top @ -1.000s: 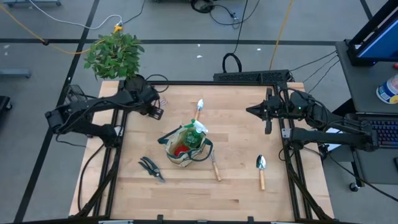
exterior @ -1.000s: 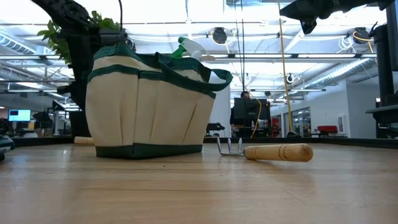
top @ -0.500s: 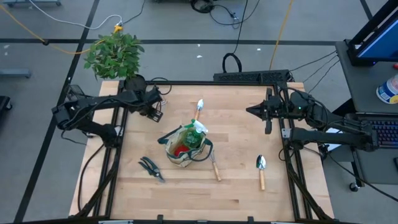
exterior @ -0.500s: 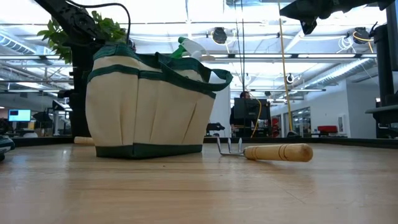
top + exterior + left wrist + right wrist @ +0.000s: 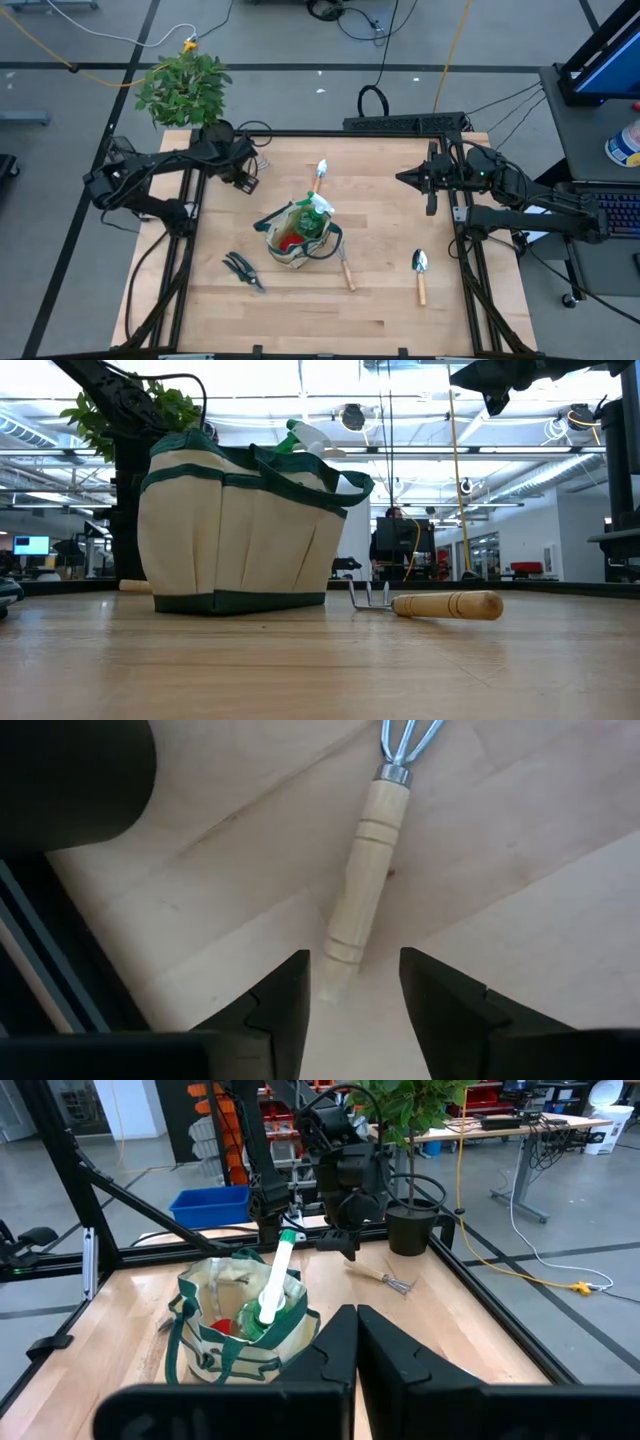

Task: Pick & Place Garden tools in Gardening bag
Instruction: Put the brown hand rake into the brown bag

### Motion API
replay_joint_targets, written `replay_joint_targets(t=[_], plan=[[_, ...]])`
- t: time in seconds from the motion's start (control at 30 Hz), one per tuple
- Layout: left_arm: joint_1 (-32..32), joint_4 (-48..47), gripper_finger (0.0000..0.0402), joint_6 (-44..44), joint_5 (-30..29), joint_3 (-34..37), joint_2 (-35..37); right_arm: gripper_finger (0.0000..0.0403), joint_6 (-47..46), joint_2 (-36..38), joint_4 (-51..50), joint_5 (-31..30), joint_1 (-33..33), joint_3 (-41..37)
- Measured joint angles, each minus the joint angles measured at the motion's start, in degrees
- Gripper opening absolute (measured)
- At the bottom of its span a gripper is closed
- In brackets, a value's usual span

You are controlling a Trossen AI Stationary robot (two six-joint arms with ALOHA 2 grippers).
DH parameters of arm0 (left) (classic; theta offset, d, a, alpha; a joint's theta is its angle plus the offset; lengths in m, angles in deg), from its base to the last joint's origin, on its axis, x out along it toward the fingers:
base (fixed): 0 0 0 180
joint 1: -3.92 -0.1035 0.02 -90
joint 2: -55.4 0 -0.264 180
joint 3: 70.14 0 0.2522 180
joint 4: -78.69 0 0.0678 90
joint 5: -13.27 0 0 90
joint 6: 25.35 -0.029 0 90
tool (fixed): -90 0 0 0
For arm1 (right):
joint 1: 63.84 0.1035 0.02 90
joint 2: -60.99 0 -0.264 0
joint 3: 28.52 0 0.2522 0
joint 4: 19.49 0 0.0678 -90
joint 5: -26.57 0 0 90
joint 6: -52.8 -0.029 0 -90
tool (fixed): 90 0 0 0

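Observation:
A wooden-handled rake lies flat on the table near its far left corner, also seen in the right wrist view. My left gripper hangs over it, pointing down and open, one finger on each side of the handle's free end; I see no touch. The beige gardening bag stands mid-table with a green spray bottle and something red inside. My right gripper waits shut, held level above the right side.
Black pruning shears lie to the near left of the bag. A second rake lies beside the bag. One trowel lies near right, another beyond the bag. The potted plant stands at the far left corner.
My left gripper has come down a little over the rake's handle at the far left and has rolled slightly at the wrist. The rake, the bag and the other tools have stayed where they were.

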Motion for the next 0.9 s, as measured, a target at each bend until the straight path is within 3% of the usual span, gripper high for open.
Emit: replay_joint_targets(t=[0.33, 0.9], plan=[[-0.9, 0.2, 0.0229, -1.1, -2.4, 0.0, -3.5, 0.0000, 0.0, 0.0, 0.0, 0.0, 0.0, 0.0], [-1.3, 0.1, 0.0229, -3.1, 1.4, -0.3, -13.2, 0.0000, 0.0, 0.0, 0.0, 0.0, 0.0, 0.0]])
